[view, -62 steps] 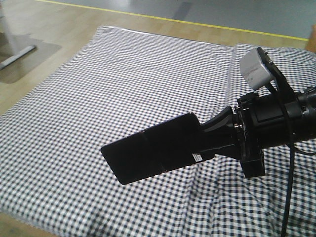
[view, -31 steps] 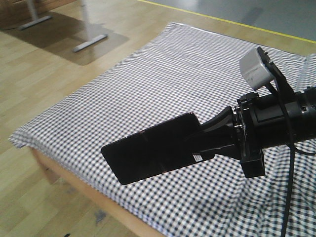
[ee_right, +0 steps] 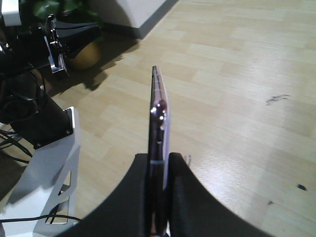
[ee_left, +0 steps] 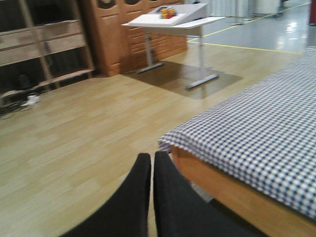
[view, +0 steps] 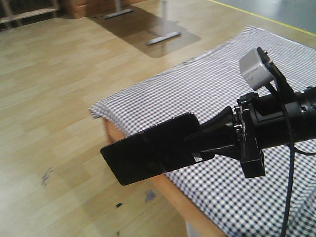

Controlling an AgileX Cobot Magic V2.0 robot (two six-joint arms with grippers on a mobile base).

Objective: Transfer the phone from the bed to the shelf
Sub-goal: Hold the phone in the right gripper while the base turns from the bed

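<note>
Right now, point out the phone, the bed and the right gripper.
phone (view: 143, 158): front view, middle of its black face.
bed (view: 212, 89): front view, bare checked sheet near the corner.
right gripper (ee_right: 158, 165): right wrist view, midway between the fingertips clamping the phone.

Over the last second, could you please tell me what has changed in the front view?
The view has swung away from the bed: it slid toward the right edge, and wooden floor now fills the left. Nothing was grasped or released. The right gripper stays shut on the phone, at the same spot in the picture.
</note>
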